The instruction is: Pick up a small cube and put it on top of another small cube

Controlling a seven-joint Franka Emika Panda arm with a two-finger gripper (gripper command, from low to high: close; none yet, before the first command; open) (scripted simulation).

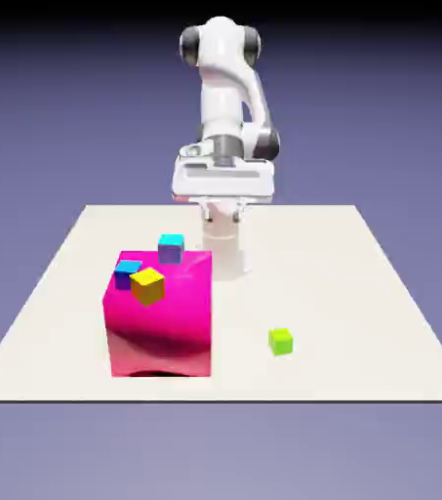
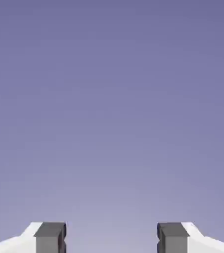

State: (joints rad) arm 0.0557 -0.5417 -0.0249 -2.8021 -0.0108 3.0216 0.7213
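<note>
Hand (image 2: 112,238): open, empty; the hand view shows only backdrop between the two grey tips, no cube.
Arm (image 1: 226,107): folded up at the worktop's far edge, well apart from every cube.
Worktop (image 1: 361,293): pale slab carrying all the pieces.
Green cube (image 1: 281,341): alone on the worktop, at about 4 o'clock from the arm's foot in the exterior view.
Magenta block (image 1: 162,317): at 9 o'clock of the green cube, with small cubes on top.
Yellow cube (image 1: 147,285): near the block's front top edge.
Risk: likely a blind descent, since the target is outside the hand view; a tiny cube may slip from off-centre tips.
</note>
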